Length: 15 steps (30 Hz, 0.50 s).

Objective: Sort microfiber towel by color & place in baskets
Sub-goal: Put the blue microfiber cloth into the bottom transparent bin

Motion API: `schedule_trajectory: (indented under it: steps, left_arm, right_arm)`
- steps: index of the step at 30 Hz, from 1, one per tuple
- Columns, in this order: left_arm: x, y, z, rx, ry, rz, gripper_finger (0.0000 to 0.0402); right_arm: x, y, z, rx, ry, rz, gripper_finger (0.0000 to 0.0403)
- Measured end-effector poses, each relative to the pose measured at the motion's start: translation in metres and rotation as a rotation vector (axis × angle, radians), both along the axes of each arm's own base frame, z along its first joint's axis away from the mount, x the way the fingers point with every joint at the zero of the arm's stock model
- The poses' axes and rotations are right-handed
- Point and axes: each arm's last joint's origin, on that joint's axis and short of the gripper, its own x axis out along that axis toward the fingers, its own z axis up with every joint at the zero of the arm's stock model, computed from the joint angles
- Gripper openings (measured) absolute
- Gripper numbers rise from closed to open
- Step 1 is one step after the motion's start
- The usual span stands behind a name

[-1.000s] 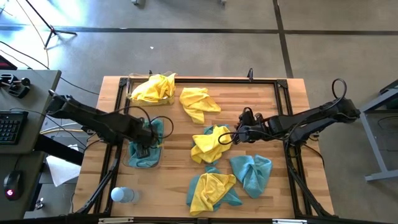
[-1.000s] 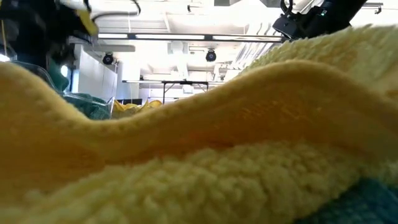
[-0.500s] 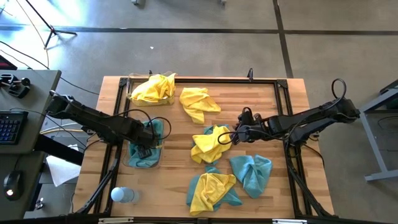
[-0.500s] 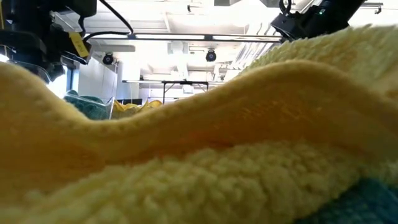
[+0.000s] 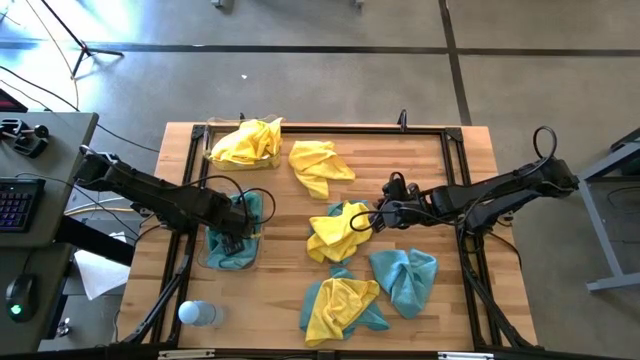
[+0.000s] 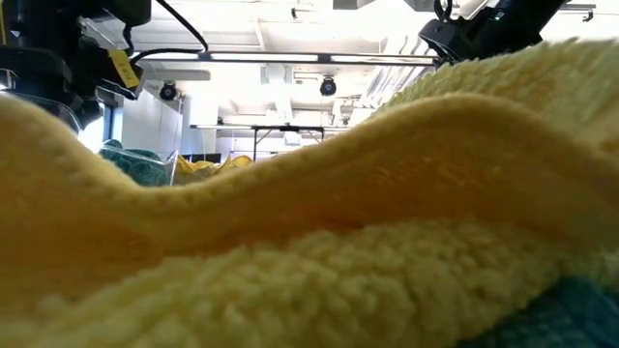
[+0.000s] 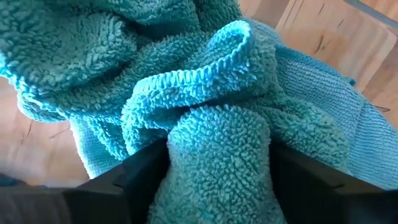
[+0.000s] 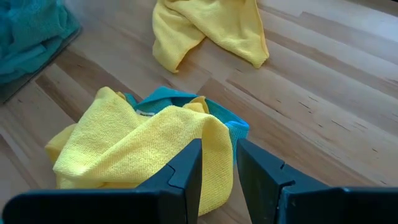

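My left gripper (image 5: 232, 238) points down into the near-left basket (image 5: 208, 262), open, with a raised fold of a teal towel (image 7: 217, 155) between its fingers. More teal towels (image 7: 93, 56) lie under it in the basket. My right gripper (image 5: 372, 221) hovers part open above the yellow towel (image 5: 338, 230) at the table's middle, which lies partly over a teal towel (image 8: 180, 102). The far-left basket (image 5: 208, 135) holds yellow towels (image 5: 245, 143). One more yellow towel (image 5: 320, 165) lies beside it on the wood. My left gripper stands over a teal fold (image 7: 217, 134) from above. The fold fills the gap between the open fingers (image 7: 146, 165) and meets their inner sides, and the towel rests on the others in the basket. My right gripper holds nothing between its two fingers, above the yellow towel's side toward the table's right edge. The fingers come slanting down from the right. The towel lies bunched and slack on the table.
A teal towel (image 5: 405, 278) and a yellow one on teal (image 5: 340, 305) lie near the front edge; that yellow towel fills the low view (image 6: 309, 242). A pale bottle (image 5: 197, 313) lies at the near left. A black frame (image 5: 460, 180) runs around the table.
My left gripper has sunk a little toward the teal towels in the near-left basket, and is still moving as it opens.
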Motion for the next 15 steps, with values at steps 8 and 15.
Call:
schedule_trajectory:
  steps: [8,15]
  left_arm:
    - [0.005,-0.005,0.012,-0.139,-0.006,0.004,0.0259]
    - [0.01,-0.005,0.044,-0.1,-0.041,-0.046,0.0259]
  right_arm:
    - [0.0,0.0,0.0,-0.001,0.0,0.001,0.0093]
    - [0.0,0.0,0.0,0.001,-0.001,-0.001,0.0093]
